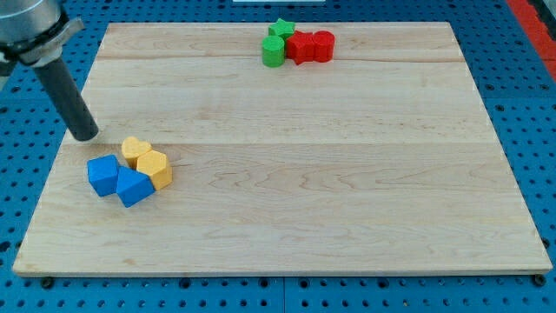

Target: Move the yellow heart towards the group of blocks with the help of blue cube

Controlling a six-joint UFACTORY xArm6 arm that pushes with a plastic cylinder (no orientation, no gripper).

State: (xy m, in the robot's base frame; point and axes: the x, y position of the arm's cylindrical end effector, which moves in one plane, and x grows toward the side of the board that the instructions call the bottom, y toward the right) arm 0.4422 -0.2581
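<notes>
Surroundings: blue perforated panel [521, 104] frames the scene on all sides, with a strip of red at the view's top right corner.
Board: pale wooden table top [304, 174] fills most of the view, its grain running left to right.
Arm: dark rod descends from a grey housing at the view's top left; it ends in a bare point with nothing gripped or carried.
Tip: my tip [85, 136] rests at the board's left edge, just up and left of the lower cluster, apart from every block.
Lower cluster: four blocks huddle at the view's lower left, each touching a neighbour.
Blue cube [103, 175]: leftmost of the cluster, nearest the tip.
Second blue block [134, 186]: angular, just right of the cube and touching it.
Yellow heart [135, 150]: top of the cluster, directly above the blue pair.
Second yellow block [155, 168]: right of the heart, pressed against it.
Upper group: well apart, near the board's top edge.
Red blocks [311, 46]: two side by side, shapes unclear.
Green star [281, 29]: behind the green cylinder [274, 51], both left of the reds.
</notes>
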